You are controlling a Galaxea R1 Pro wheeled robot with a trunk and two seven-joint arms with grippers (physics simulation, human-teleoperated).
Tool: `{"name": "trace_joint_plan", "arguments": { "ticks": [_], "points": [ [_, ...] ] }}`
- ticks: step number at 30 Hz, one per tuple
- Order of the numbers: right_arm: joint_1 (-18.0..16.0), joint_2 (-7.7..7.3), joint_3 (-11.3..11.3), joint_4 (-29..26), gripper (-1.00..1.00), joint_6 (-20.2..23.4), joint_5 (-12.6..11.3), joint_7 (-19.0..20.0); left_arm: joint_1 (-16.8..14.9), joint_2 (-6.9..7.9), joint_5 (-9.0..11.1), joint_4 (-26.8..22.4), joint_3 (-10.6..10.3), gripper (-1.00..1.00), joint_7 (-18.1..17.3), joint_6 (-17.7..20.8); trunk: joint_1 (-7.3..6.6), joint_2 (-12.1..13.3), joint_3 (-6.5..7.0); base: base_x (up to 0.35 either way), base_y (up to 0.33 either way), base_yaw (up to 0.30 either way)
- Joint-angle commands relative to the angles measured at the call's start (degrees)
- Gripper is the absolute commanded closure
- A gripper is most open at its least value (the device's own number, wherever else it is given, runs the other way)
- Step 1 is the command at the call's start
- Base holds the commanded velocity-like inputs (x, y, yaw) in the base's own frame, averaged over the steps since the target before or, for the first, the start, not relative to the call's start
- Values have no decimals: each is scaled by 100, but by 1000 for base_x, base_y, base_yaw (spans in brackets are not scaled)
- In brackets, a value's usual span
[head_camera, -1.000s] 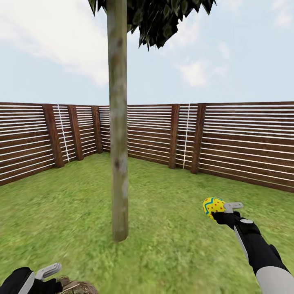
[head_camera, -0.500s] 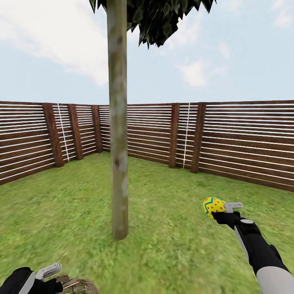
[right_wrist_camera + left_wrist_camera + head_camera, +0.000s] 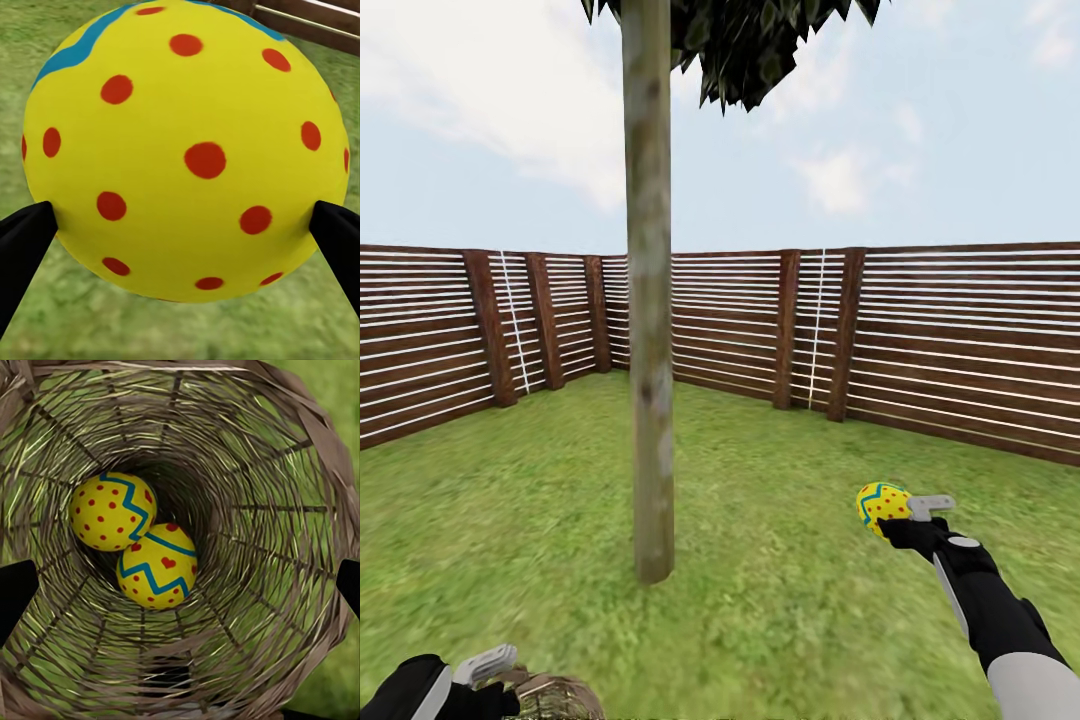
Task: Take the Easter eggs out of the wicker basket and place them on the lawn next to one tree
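— Two eggs [image 3: 135,540] lie touching at the bottom of the wicker basket [image 3: 300,510], straight ahead of the left gripper [image 3: 480,668], whose fingers sit outside its rim; I cannot tell whether they clamp it

— And the third?

— Pinched between the right gripper's [image 3: 180,225] fingertips, a dotted egg [image 3: 883,505] held above the lawn [image 3: 780,580], with the tree [image 3: 652,400] trunk well to that gripper's left

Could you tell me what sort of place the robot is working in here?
It looks like a fenced garden in a simulator render: a mottled green grass lawn, a dark brown horizontal-slat wooden fence enclosing it, and a thin pale grey-green tree trunk under open sky.
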Motion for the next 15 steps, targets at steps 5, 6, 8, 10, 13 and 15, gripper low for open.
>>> {"name": "trace_joint_plan", "arguments": {
  "ticks": [5, 6, 8, 10, 13, 15],
  "points": [
    [-2, 5, -13, -10, 100, 29, 61, 51, -3, -4, -12, 6, 20, -100, -26, 29, 110, -205, -97, 0, 0, 0],
    [-2, 5, -13, -10, 100, 30, 61, 51, -3, -4, -12, 14, 20, -100, -26, 29, 132, -246, -115, 0, 0, 0],
    [-3, 5, -13, -10, 100, 30, 61, 51, -3, -4, -12, 18, 20, -100, -26, 29, 176, -326, -151, 0, 0, 0],
    [-3, 5, -13, -10, 100, 30, 61, 51, -3, 1, -12, 19, 20, -100, -28, 29, 220, -406, -187, 0, 0, 0],
    [-5, 5, -20, -10, 100, 30, 61, 51, -3, 17, -12, 15, 23, -100, -34, 29, 286, -526, -241, 0, 0, 0],
    [-2, 5, -18, -10, 100, 30, 61, 51, -3, 21, -12, 13, 27, -100, -34, 29, 330, -607, -277, 0, 0, 0]
  ]
}}
